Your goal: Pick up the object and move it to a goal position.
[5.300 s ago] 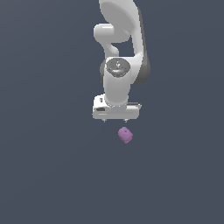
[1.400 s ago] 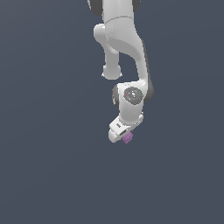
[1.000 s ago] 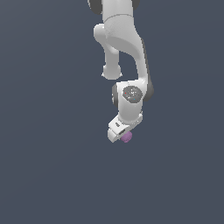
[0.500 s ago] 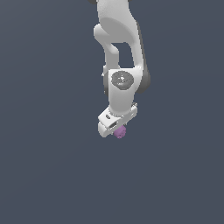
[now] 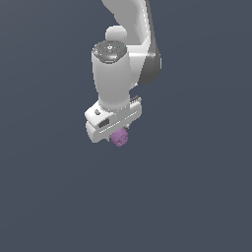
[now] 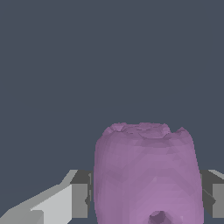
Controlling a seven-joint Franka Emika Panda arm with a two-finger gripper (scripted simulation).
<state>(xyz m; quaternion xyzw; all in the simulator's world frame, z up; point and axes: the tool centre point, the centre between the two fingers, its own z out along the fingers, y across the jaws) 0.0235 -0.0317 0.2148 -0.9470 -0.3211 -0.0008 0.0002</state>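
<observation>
Wrist view shows the gripper (image 6: pixel 146 201) clamped on the pinkish-purple lumpy block (image 6: pixel 146 173), one finger (image 6: pixel 79 200) pressed flat to each flank, evidently so it can be carried to the goal; the block sits between the fingers, protruding just below the white hand in the exterior view.

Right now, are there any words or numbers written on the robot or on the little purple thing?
None: no words, numbers or signs can be read in either view.
The purple block is plain, with no writing.
The white gripper shows only a small dark mark on its body, too small to tell whether it is text.
</observation>
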